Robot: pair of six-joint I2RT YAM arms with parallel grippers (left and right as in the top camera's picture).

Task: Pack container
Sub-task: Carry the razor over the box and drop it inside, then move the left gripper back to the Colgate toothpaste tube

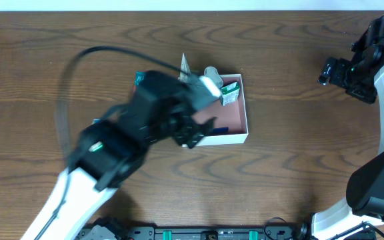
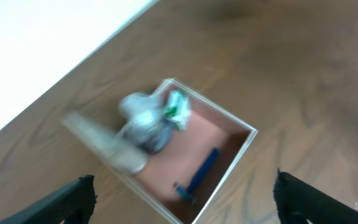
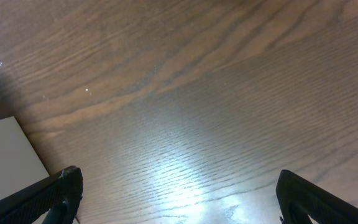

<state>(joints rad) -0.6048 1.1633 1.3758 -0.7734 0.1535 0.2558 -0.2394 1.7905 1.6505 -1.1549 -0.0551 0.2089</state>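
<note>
Container (image 1: 227, 139) on the desk (image 1: 299, 167), directly beneath the left pincer (image 2: 185, 198), which is spread wide and holds nothing, making this the nearer arm. Right pincer (image 1: 334, 71), likewise spread and empty, sits well apart, off the container's right side.

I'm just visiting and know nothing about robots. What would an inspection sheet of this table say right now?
Surface: brown wooden table, glossy.
Job's things: container, holding a green-white packet, a blue razor-like stick and a blurred pale bundle.
Clutter: teal item beside the container, mostly hidden by the left arm.
Claws: left claw open above the container; right claw open, empty, over bare wood.
Cables: black cable looping off the left arm.
Surroundings: white strip past the table's far edge.
</note>
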